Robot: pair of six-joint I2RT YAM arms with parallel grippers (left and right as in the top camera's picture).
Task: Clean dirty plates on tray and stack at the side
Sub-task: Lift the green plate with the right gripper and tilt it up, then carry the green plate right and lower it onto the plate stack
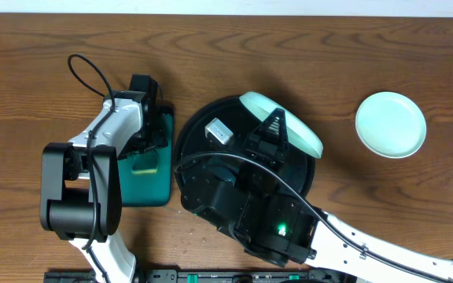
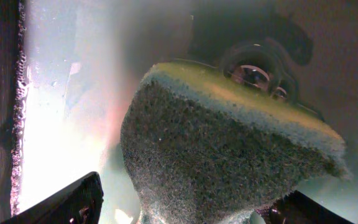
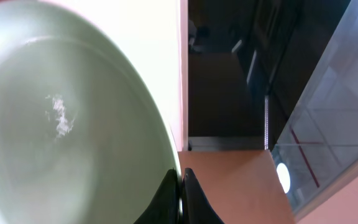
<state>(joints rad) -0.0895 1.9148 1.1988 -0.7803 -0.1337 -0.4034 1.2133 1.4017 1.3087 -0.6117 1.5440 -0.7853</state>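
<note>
right gripper (image 1: 275,124) is pinched shut on the rim of the tilted mint plate (image 1: 301,130), holding it up at an angle over the far right side of the black tray (image 1: 189,149). in the right wrist view the two fingers (image 3: 169,196) are squeezed together on the plate's edge, and the inside of the plate looks mostly pale green with a small whitish smudge near the middle. the other mint plate (image 1: 391,124) is sitting flat on the table (image 1: 53,47) well off to the right, on its own, and it looks clean from above. there's also a whitish block (image 1: 219,131) showing at the tray's far left part, can't tell what it is. left gripper (image 1: 152,137) is over the green sponge tray (image 1: 152,189), which is just left of the black tray. its jaws are spread wide with the sponge (image 2: 229,155) filling the space between them, scrubby side facing the camera. can't tell if the fingers (image 2: 67,202) are actually touching it, there's a bit of a gap on one side.
</note>
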